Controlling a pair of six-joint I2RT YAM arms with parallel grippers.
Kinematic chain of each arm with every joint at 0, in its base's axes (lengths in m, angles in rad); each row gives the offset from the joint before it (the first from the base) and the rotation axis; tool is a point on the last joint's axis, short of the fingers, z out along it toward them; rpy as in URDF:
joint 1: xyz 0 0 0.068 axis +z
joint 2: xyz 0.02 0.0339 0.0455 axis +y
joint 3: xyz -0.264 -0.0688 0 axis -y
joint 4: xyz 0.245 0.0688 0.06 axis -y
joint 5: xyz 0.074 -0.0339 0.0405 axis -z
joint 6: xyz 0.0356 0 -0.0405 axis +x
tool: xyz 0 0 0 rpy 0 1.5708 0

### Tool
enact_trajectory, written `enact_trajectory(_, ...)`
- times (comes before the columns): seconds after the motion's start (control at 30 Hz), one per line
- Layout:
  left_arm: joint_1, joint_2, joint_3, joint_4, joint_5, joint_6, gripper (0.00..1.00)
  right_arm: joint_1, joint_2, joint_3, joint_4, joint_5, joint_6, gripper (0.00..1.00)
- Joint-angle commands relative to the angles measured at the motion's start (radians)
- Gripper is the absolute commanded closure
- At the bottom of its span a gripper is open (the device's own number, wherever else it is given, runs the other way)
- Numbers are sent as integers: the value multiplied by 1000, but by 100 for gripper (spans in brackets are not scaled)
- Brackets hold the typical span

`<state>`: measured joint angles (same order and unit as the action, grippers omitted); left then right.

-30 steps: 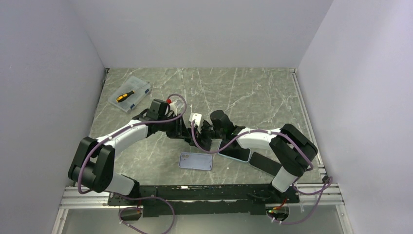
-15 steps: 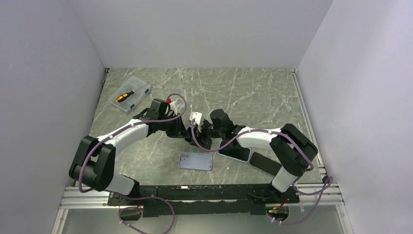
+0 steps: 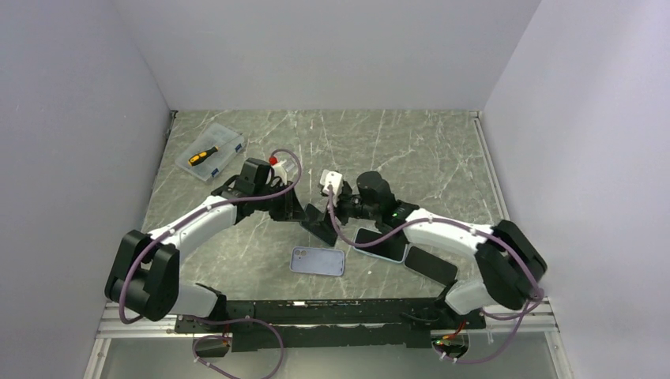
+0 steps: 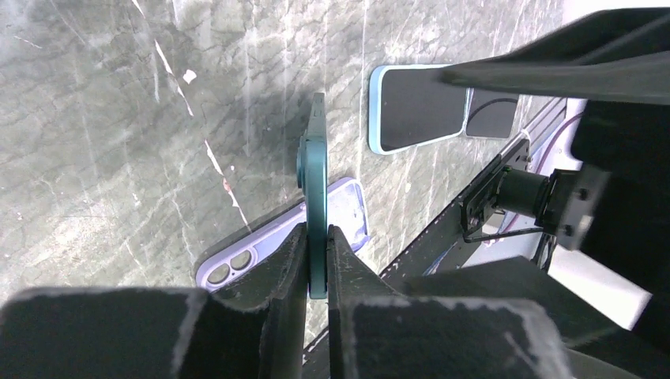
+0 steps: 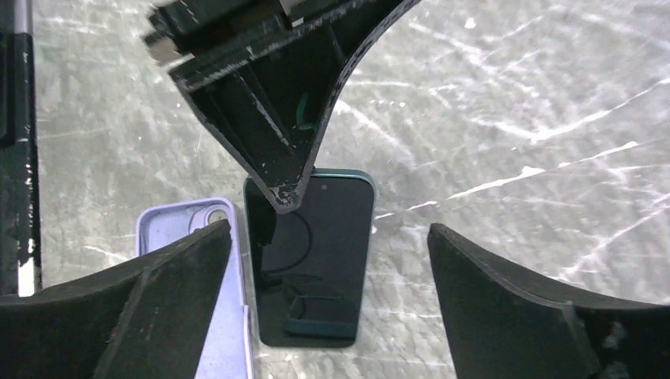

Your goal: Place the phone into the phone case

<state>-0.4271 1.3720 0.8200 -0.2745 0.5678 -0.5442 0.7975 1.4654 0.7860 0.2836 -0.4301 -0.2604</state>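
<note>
left gripper (image 4: 316, 237): fingers (image 4: 292, 260) are clamped tight on the phone (image 4: 317, 158), one pressed on each flat face, near one end of it

right gripper (image 5: 330, 229): fingers (image 5: 170, 292) are spread wide at the bottom corners of the right wrist view. Nothing is pinched or touched, and the dark screen is just seen in the gap between them.

phone: teal. It's seen edge-on dead centre in the left wrist view and held up over the lilac case. Whether its far end touches the table can't be told, tbh.

phone case (image 3: 318, 260): lilac, laid flat with the camera cutout at its left end. In the top view it sits lower middle, just below the held phone, and the phone isn't in it yet.

light-blue phone (image 3: 381, 245): laid screen up, just right of the case

black phone (image 3: 430, 264): laid right beside the light-blue one, further right

clear box (image 3: 212, 151): parked upper left, with an orange-and-black screwdriver (image 3: 203, 155) seen inside

table (image 3: 411, 150): grey marble look, everything's on it
</note>
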Motion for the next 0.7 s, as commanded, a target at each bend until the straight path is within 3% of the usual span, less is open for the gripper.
enact_trajectory(0.0,-4,-51,30,14,11,-5,100,-6,-124,-42,8,10,29,0)
enact_trajectory(0.3,-4,-206,32,-34,-10,-8,100,-17,-304,-71,-79,206,196,0)
enact_trajectory(0.67,-4,-454,-46,-49,-11,-101,100,-36,-472,-128,-167,212,579,0)
